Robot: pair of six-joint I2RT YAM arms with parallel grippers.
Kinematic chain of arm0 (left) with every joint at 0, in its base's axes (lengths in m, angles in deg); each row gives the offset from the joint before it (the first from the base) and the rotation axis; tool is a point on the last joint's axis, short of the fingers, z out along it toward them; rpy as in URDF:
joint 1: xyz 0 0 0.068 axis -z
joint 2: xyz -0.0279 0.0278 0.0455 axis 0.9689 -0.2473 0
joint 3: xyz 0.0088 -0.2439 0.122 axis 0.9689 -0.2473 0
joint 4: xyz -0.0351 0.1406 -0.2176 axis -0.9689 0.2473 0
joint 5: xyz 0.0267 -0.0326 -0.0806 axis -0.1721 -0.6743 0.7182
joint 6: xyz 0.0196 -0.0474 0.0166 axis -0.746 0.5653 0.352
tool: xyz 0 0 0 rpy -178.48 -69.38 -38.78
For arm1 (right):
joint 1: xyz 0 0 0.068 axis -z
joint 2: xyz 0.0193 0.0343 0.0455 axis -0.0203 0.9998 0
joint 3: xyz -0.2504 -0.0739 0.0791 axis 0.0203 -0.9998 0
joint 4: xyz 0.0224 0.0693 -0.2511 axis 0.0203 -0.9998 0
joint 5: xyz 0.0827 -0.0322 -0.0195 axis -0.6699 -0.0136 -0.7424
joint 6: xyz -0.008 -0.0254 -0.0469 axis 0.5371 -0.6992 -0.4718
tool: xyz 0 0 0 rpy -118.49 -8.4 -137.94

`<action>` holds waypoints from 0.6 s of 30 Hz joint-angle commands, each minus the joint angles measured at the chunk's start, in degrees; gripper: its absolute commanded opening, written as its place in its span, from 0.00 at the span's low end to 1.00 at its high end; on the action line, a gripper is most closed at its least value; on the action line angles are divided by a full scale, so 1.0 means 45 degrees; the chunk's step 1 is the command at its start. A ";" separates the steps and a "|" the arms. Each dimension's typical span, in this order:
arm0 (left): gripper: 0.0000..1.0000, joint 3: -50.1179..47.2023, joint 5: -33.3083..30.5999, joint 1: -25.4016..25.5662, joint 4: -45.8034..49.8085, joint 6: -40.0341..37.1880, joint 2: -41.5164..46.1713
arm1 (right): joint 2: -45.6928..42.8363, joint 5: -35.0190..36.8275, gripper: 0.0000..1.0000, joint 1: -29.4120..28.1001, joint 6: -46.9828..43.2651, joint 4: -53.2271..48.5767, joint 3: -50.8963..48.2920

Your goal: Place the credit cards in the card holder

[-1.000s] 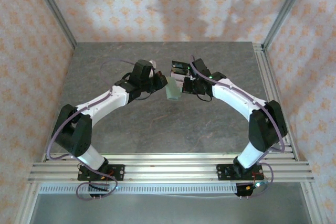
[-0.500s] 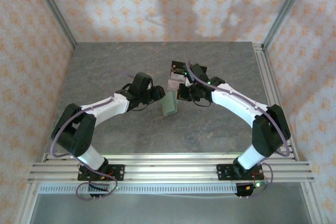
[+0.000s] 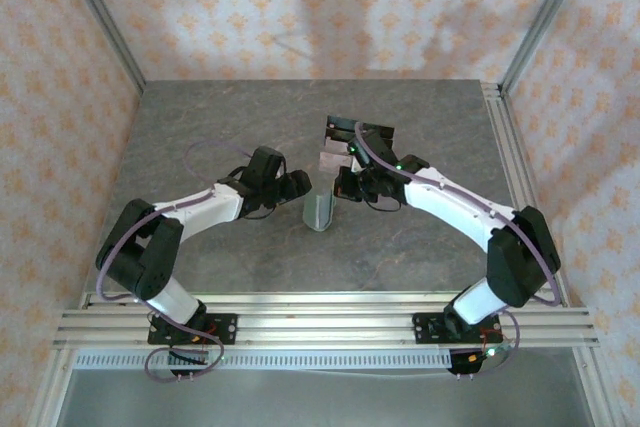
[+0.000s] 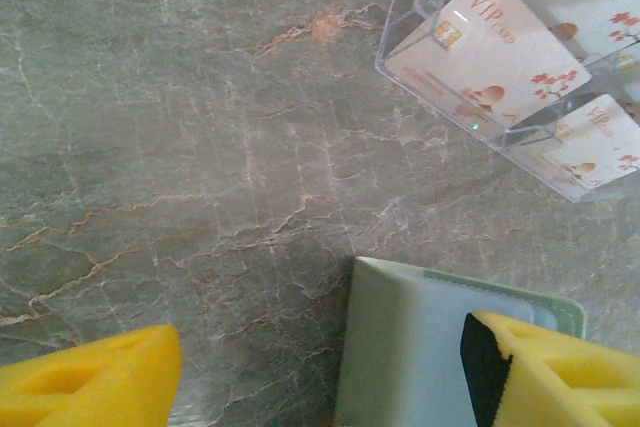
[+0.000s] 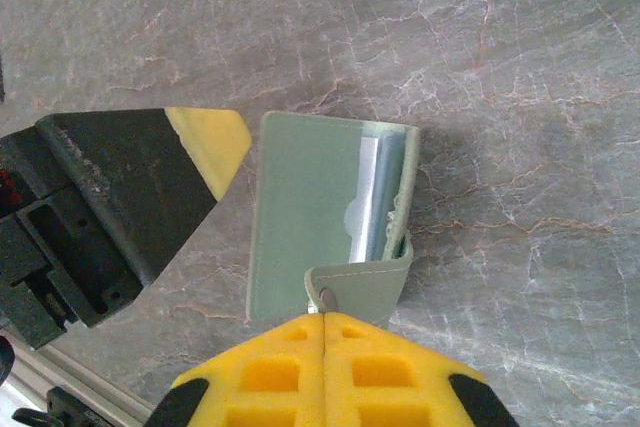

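The sage-green card holder (image 3: 318, 212) stands on edge on the table between both grippers, slightly spread, with a pale card face showing inside (image 5: 368, 187). My right gripper (image 5: 325, 319) is shut, pinching its snap tab (image 5: 360, 287). My left gripper (image 4: 320, 367) is open, its right finger (image 4: 550, 367) against the card holder (image 4: 420, 347) and its left finger (image 4: 90, 377) well clear. Pale pinkish "VIP" credit cards (image 4: 490, 47) stand in a clear stand (image 3: 335, 142) just beyond.
The grey marble tabletop (image 3: 220, 127) spreads all round. The clear stand (image 4: 400, 42) is close behind the card holder. The left gripper's black body (image 5: 110, 217) sits right beside the card holder. Aluminium rails (image 3: 320, 322) line the near edge.
The left gripper has come down and both have come nearer, bringing the card holder from the air by the stand onto the table. The right gripper has kept hold of it.
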 commanded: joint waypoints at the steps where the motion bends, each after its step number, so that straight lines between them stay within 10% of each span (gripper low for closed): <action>1: 0.75 0.0410 0.0180 -0.0036 0.0424 -0.0467 0.0482 | -0.0417 0.0033 0.00 -0.0088 0.0209 0.0075 0.0557; 18: 0.70 -0.0075 -0.0924 0.0278 0.1608 -0.0517 -0.0073 | 0.0265 0.1325 0.00 0.1085 0.0081 -0.0442 -0.1574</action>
